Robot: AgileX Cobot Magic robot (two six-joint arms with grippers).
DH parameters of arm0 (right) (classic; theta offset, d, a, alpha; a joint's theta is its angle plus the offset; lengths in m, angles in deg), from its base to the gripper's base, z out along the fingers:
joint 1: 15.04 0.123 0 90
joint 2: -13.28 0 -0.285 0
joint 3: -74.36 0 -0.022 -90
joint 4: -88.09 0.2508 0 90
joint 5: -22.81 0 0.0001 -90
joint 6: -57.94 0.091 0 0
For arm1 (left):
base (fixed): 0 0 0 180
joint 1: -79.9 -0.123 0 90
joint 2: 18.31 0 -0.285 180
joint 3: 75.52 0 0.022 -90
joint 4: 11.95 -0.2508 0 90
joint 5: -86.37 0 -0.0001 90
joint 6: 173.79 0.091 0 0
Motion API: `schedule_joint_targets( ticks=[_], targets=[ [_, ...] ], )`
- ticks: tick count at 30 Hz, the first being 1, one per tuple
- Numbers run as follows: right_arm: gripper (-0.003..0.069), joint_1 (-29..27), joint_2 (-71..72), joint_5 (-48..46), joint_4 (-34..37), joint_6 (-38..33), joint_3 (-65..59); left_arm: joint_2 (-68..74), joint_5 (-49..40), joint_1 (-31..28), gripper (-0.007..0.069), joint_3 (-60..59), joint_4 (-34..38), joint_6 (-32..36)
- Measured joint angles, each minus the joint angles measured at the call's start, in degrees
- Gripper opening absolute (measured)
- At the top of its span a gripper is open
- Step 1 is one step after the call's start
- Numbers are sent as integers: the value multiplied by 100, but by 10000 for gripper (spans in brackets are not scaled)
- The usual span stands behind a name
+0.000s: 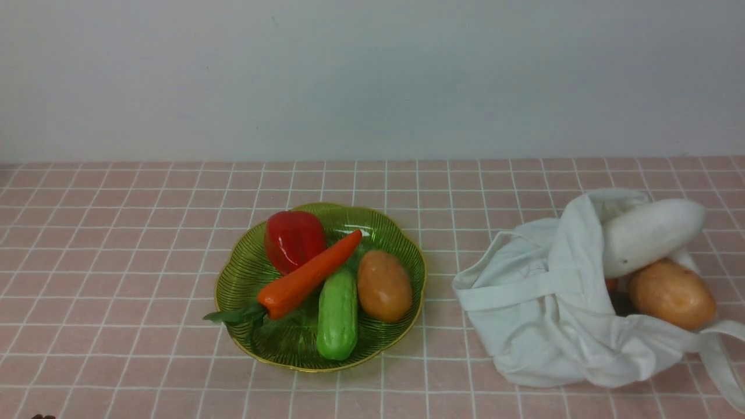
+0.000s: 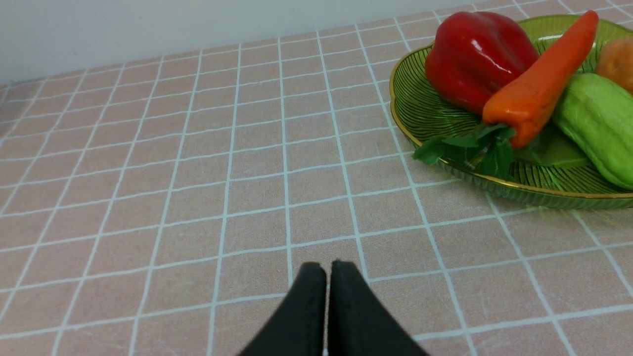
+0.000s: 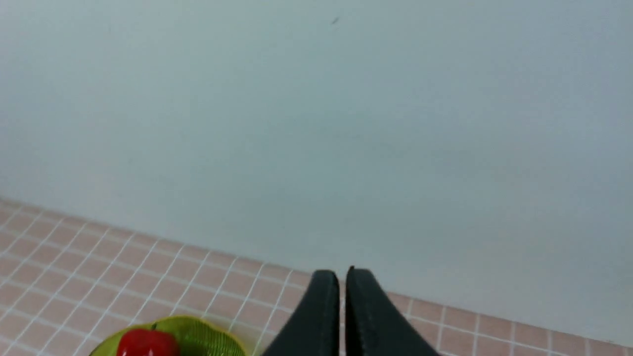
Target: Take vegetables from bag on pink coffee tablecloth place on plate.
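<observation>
Left wrist view is showing the left gripper (image 2: 326,272) closed and empty above the pink coffee tablecloth (image 2: 198,173). The right gripper (image 3: 342,279) is closed and empty too, facing a pale grey wall (image 3: 316,123). The plate (image 1: 233,279) is carrying a red pepper (image 1: 294,240), a carrot (image 1: 311,273), a cucumber (image 1: 337,314) and a potato (image 1: 384,285). To its right, the bag (image 1: 541,302) is lying with a white radish (image 1: 652,235) and a second potato (image 1: 672,294) at its mouth.

Left end effector (image 2: 326,269) is showing as two matte black fingers (image 2: 304,311), smooth-faced, each tapering from a broad base to a narrow rounded tip, with a thin pale seam running between them. Right end effector (image 3: 342,274) is looking like the same build: matching black tapered pair, dull non-glossy finish, one tip standing slightly sharper than the other.
</observation>
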Motion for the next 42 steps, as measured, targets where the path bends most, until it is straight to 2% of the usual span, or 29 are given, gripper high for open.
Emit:
schedule_joint_targets(
  ticks=[3,7,17,32,38,42],
  targets=[
    [-13,0,1169,325,-369,464,-976,0,0,0,-5,0,0,0],
    [-13,-2,2994,1251,-642,959,-3044,0,0,0,-5,0,0,0],
    [-13,-2,6284,2967,-719,1315,-6008,0,0,0,-5,0,0,0],
    [-13,-2,6357,3048,-235,1537,-6466,0,0,0,-5,0,0,0],
    [-13,-2,6357,3649,-128,1413,-6577,0,0,0,-5,0,0,0],
    [-13,-2,6357,4352,684,305,-6817,0,0,0,-5,0,0,0]
  ],
)
